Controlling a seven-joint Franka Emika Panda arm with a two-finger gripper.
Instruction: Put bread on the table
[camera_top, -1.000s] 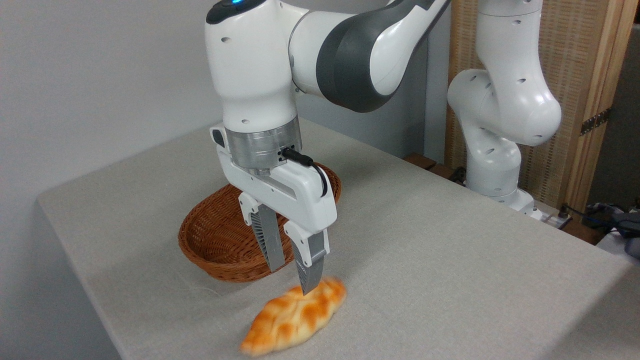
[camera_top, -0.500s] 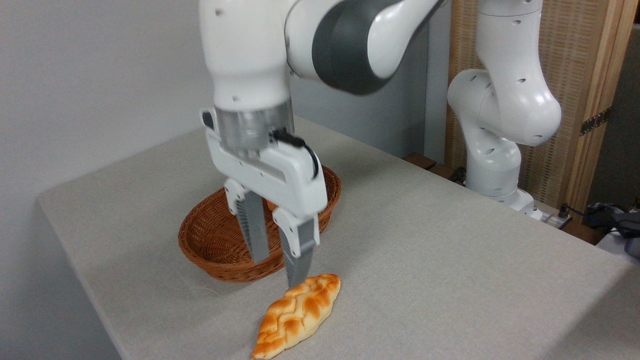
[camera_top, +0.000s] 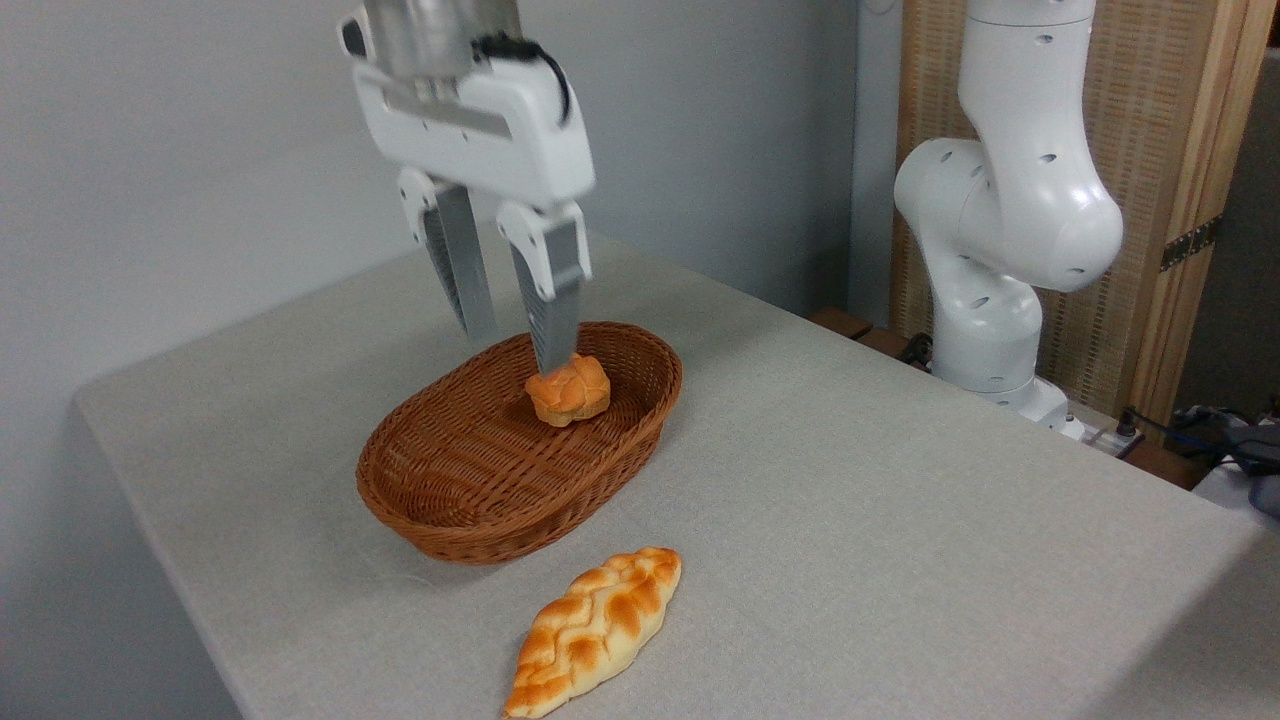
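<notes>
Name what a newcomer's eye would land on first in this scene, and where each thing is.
First the braided bread, lying alone on the grey table near its front edge. Behind it sits a brown wicker basket with a small orange bun at its far end. Above the basket hangs the white gripper, fingers apart and empty.

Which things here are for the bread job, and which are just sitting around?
For the job:
- bread, lying on the table
- table
- wicker basket
- gripper, fingers open, holding nothing

Just sitting around:
- small bun inside the basket
</notes>
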